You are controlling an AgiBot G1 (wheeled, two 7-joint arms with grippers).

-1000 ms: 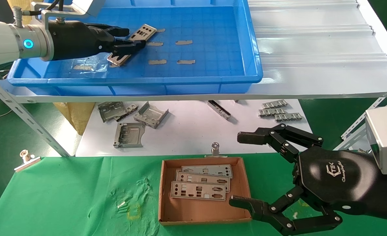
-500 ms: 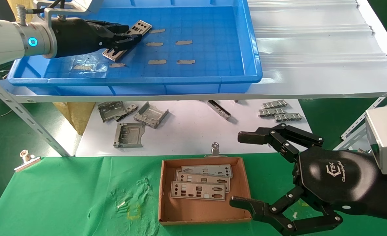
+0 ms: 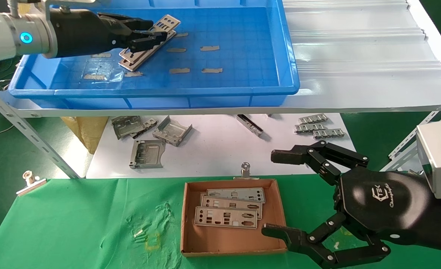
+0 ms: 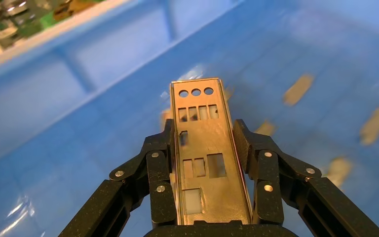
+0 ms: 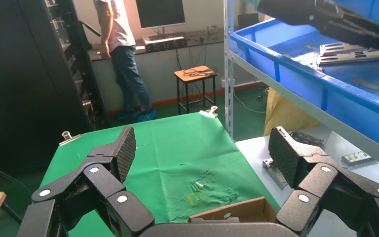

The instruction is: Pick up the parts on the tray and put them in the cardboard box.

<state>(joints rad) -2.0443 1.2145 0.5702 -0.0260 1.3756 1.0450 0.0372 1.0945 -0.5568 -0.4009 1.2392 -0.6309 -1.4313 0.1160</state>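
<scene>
My left gripper [image 3: 150,36] is over the far left of the blue tray [image 3: 243,74], shut on the middle of a silver punched part [image 3: 167,23] and holding it above the floor. In the left wrist view the part [image 4: 202,148] is clamped edge to edge in the gripper [image 4: 202,136]. One more part lies in the tray under it. The cardboard box [image 3: 224,241] sits on the green cloth with three parts [image 3: 226,218] inside. My right gripper [image 3: 274,192] is open and empty just right of the box; the right wrist view [image 5: 202,148] shows the same.
Bent grey brackets [image 3: 145,153] and ridged connector strips [image 3: 317,129] lie on the white lower shelf. A metal clip [image 3: 245,170] stands at the box's far edge. Another clip [image 3: 30,181] is at the cloth's left. A slanted shelf strut [image 3: 26,130] runs down on the left.
My left gripper has risen and moved farther back and slightly right with the part, lifting it off the other part. The right arm has not moved.
</scene>
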